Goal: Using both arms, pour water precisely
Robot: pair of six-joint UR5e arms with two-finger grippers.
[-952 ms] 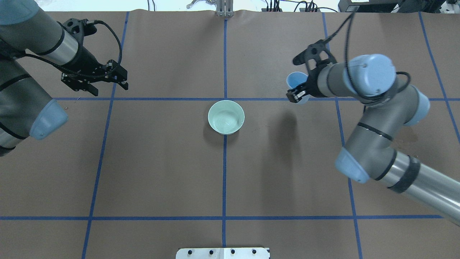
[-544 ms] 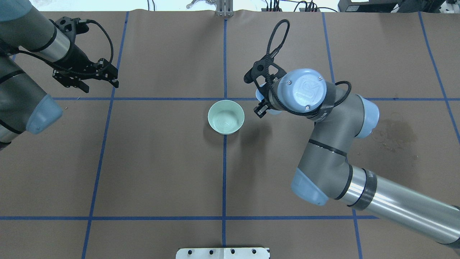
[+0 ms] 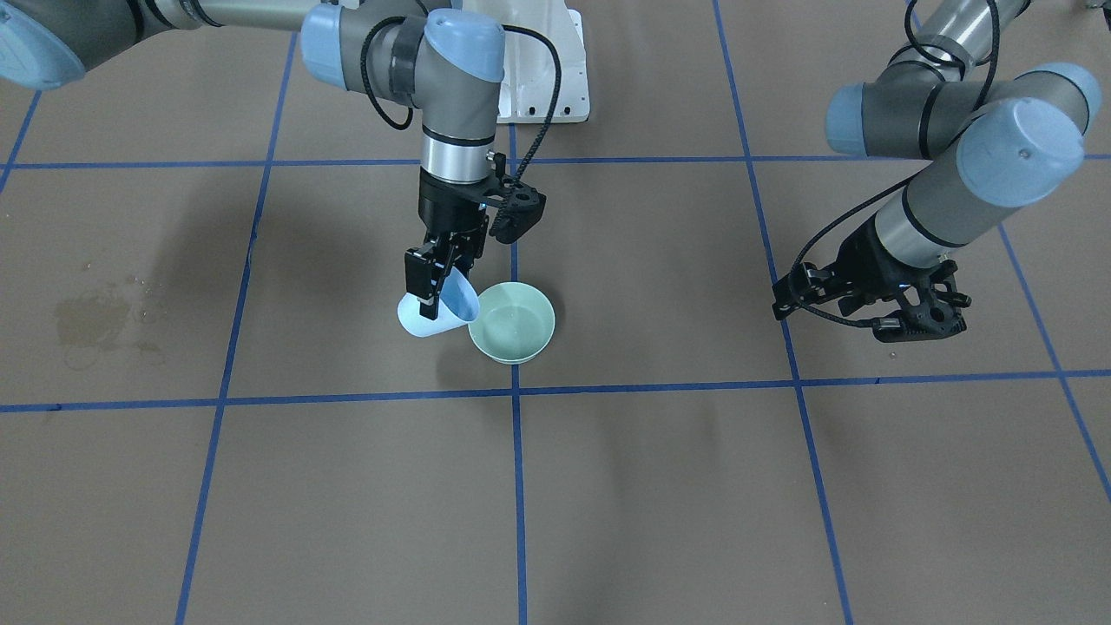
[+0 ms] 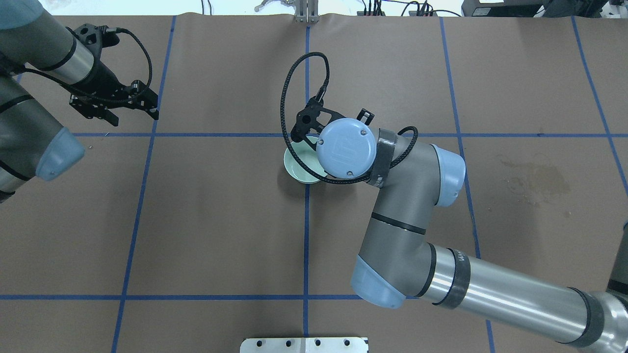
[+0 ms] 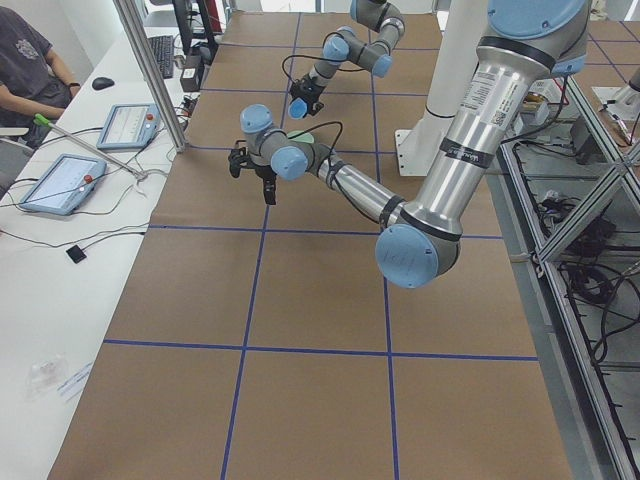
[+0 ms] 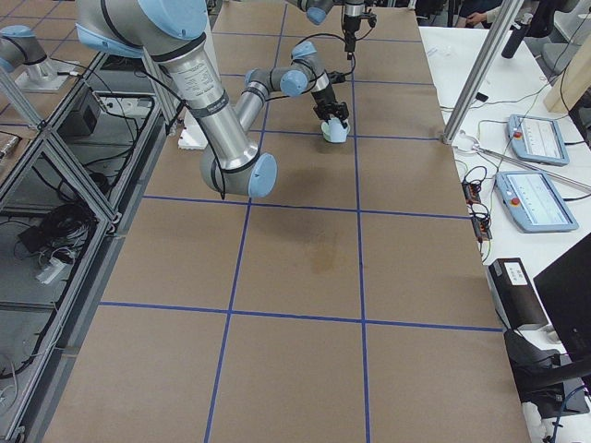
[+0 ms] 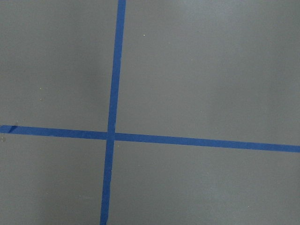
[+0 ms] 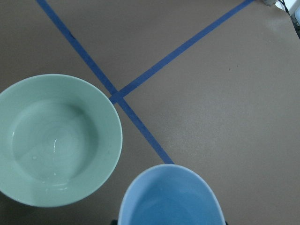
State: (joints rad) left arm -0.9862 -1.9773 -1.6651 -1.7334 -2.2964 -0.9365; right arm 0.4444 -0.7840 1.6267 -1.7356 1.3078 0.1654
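- Gripping the blue cup [image 3: 427, 319] by its wall, the right gripper [image 3: 437, 286] has its fingers [image 3: 416, 274] clamped on it; the cup is tilted, mouth toward the green bowl [image 3: 521, 351].
- Note the cup's position: the right wrist view shows its rim just beside the bowl's rim, not over the basin. Tilting further from here would likely put the stream on the paper between them.
- Watch the grip. A thin, smooth cup wall held by 2 fingers may slip or rotate as the tilt increases.
- Expect the bowl to shift if the cup or the fingers nudge its rim; nothing holds it in place.
- Locate the water [image 8: 55, 149] as faint glints on the bowl's floor. You cannot tell whether the cup holds any.
- Do not rely on the overhead view: the right arm's wrist cap [image 4: 346, 147] hides the cup and part of the bowl.
- The left gripper [image 4: 115, 105] hangs well apart from the bowl, fingers spread and holding nothing.
- The table [image 3: 694, 486] is covered in brown paper with a grid of blue tape [image 3: 518, 451]. 1 damp stain [image 3: 95, 317] marks it on the robot's right.
- A seated person [image 5: 25, 60] and control tablets [image 5: 62, 182] occupy a white desk alongside.
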